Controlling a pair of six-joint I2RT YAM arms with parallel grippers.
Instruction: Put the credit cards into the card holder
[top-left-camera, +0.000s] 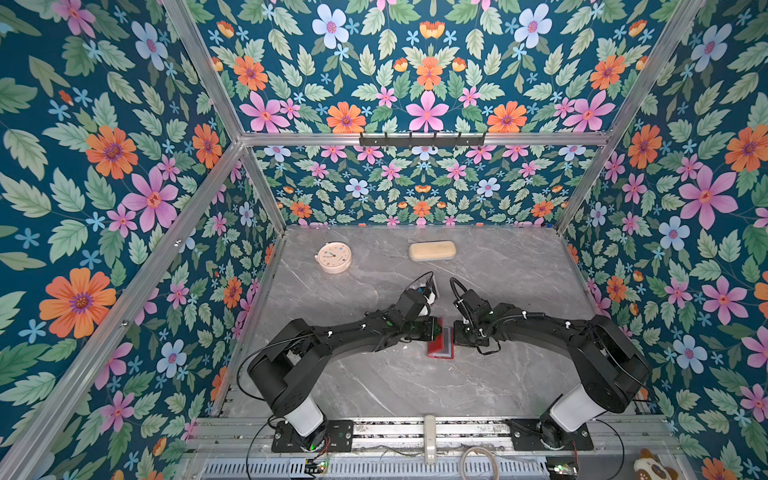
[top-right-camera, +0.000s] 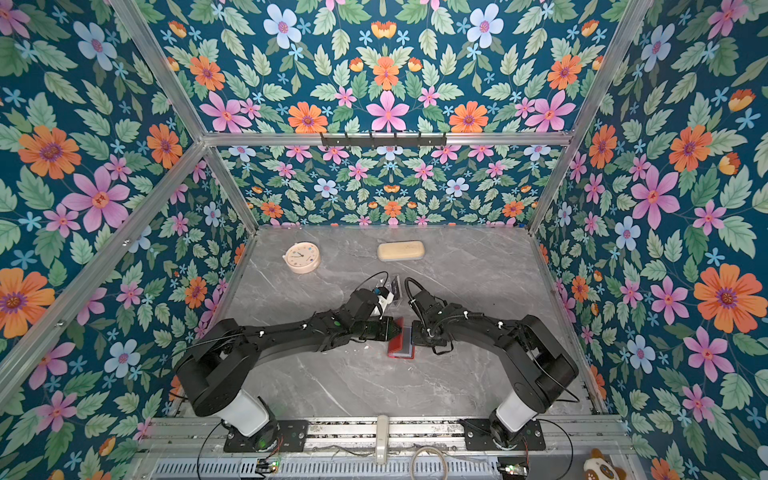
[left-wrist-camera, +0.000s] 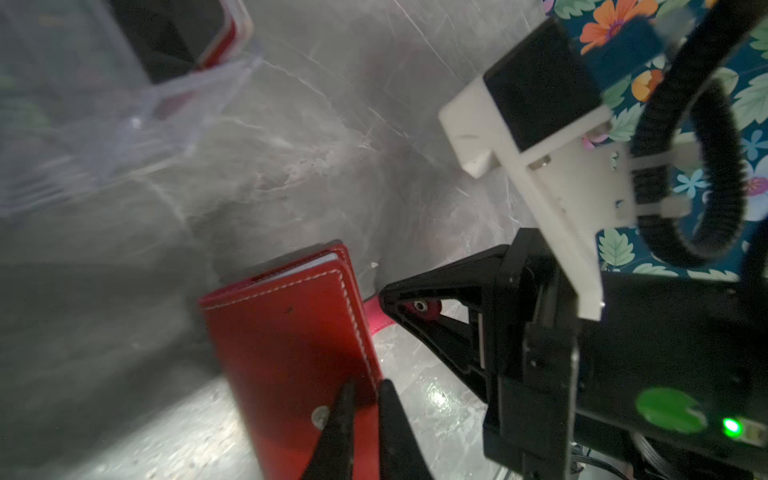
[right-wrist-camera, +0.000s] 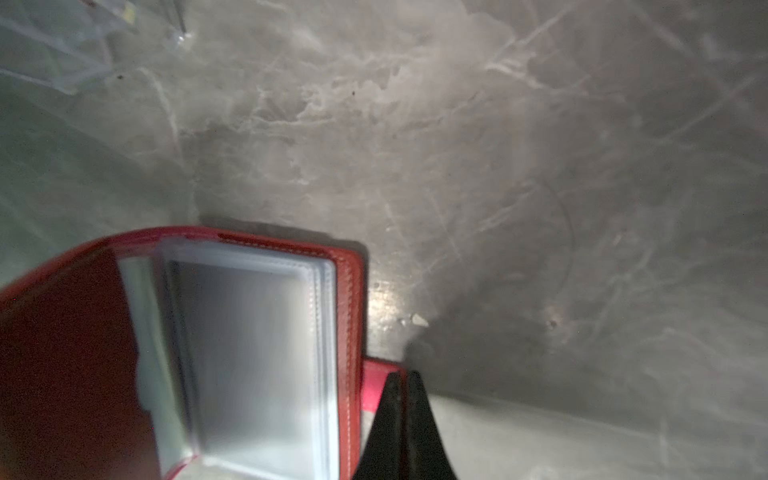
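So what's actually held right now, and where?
Right end effector is shut on the snap tab of the card holder. Left end effector straddles its cover's edge, jaws slightly parted; grip can't be told.

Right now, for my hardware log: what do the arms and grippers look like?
Black left arm and right arm, white base sleeves, white cable ties, ribbed black cables. Black tapered fingers on left gripper and right gripper. White camera mount, green sticker beside it.

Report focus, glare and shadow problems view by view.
In both top views, sharp and evenly lit; in the left wrist view, card holder stitching crisp, clear stand blurred, glare on the table; in the right wrist view, the holder's sleeves out of focus.
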